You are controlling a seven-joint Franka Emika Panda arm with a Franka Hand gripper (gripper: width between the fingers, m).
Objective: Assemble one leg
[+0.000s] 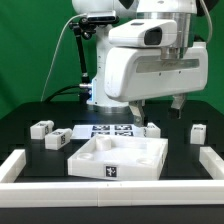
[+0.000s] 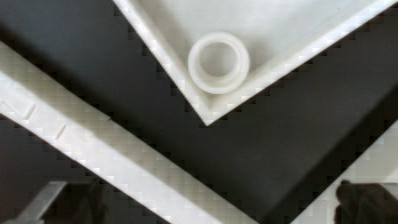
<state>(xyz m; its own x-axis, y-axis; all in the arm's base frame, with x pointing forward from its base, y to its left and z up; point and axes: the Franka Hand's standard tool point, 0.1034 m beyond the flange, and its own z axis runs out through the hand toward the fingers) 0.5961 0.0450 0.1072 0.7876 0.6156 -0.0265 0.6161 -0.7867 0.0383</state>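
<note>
Several legs, small white blocks with tags, lie on the black table in the exterior view: two at the left [image 1: 41, 128] [image 1: 57, 139], one behind the tray [image 1: 152, 129], one at the right [image 1: 198, 131]. The large white tray-like part [image 1: 88, 158] sits at the front middle. My gripper [image 1: 158, 106] hangs above the table near the tray's front right corner, open and empty. In the wrist view the gripper [image 2: 214, 205] shows dark fingertips [image 2: 59, 203] far apart with nothing between them. A corner of the tray [image 2: 285, 30] with a round socket [image 2: 219, 62] lies below. No leg shows there.
The marker board [image 1: 105, 131] lies flat behind the tray. White border bars stand at the exterior view's left [image 1: 12, 168] and right [image 1: 212, 165]. A white strip [image 2: 107, 140] crosses the wrist view diagonally; I cannot tell which part it is.
</note>
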